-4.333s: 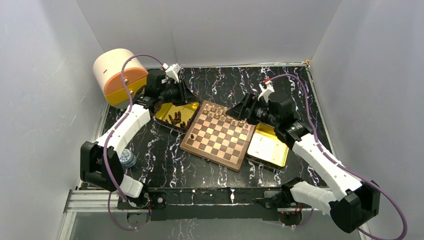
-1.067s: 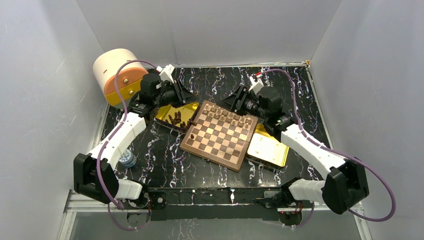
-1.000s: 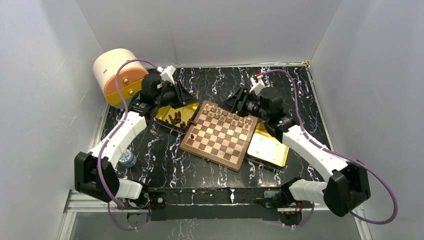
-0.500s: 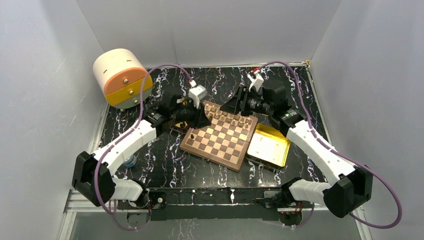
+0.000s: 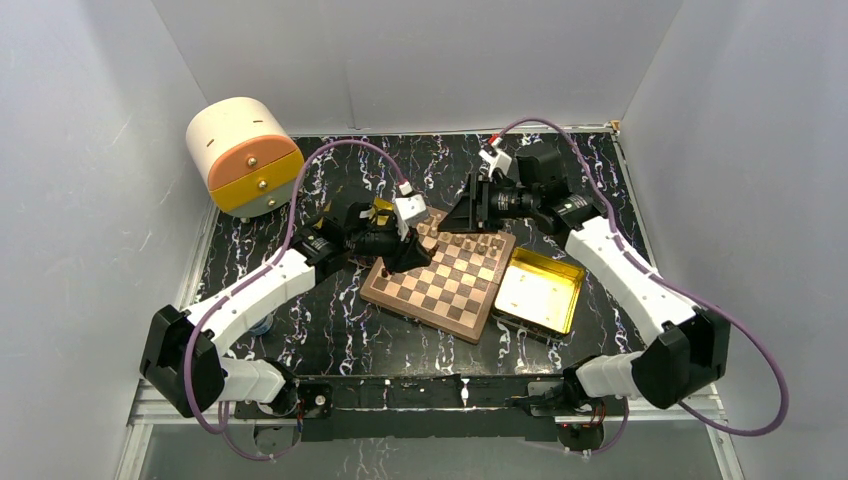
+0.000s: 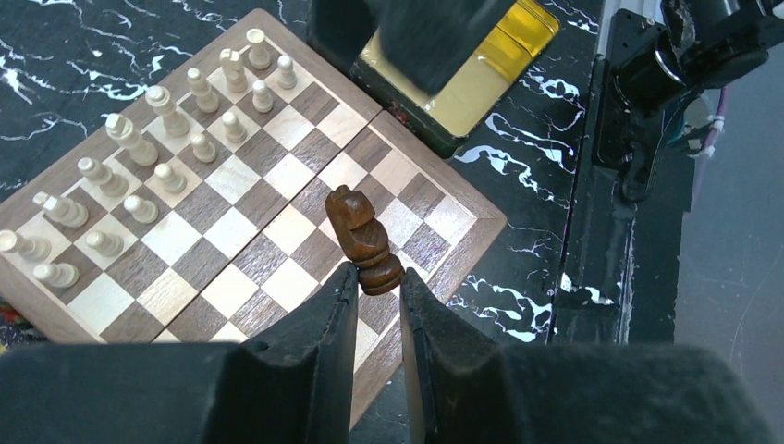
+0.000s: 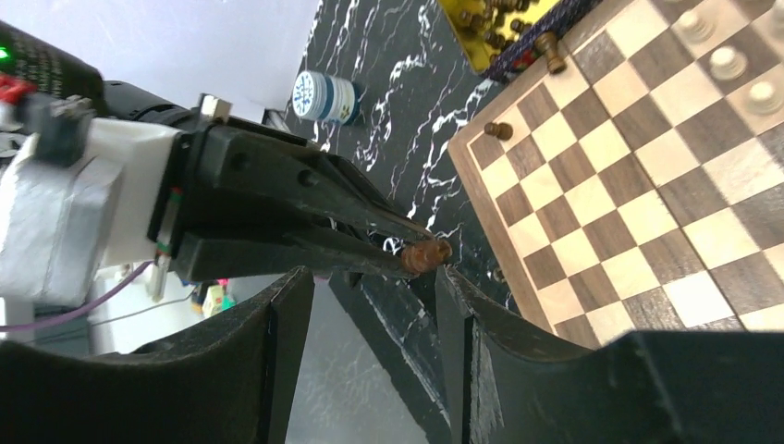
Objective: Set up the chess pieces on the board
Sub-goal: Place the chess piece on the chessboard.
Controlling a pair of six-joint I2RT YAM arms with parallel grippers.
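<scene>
The left hand [image 6: 377, 277] is pinched shut on a dark knight [image 6: 363, 239]. It grips the knight by the base, and the head leans away from the fingers. The hand holds the knight above the board [image 5: 452, 290], over the squares near its middle in the top view.

The right hand [image 7: 370, 287] hangs at the board's 12 o'clock side. Its jaws stand well apart and there is nothing between them.

The light pieces [image 6: 166, 139] stand in two rows along the board's far edge, from 12 to 1 o'clock. A dark pawn [image 7: 499, 129] stands alone on a square near the 9 o'clock corner. Another dark piece [image 7: 548, 51] sits at the rim, just beside a gold tray [image 5: 382, 208] at the board's 10 o'clock. More dark pieces [image 7: 490, 11] lie in that tray.

A second tray [image 5: 540, 290], also gold, lies just beside the board at 4 o'clock.

A cream and orange drum [image 5: 243, 155] stands at 10 o'clock on the black marbled table [image 5: 330, 330]. A small jar [image 7: 324, 92] with a blue and white lid stands at the board's 8 o'clock, well apart from it.
</scene>
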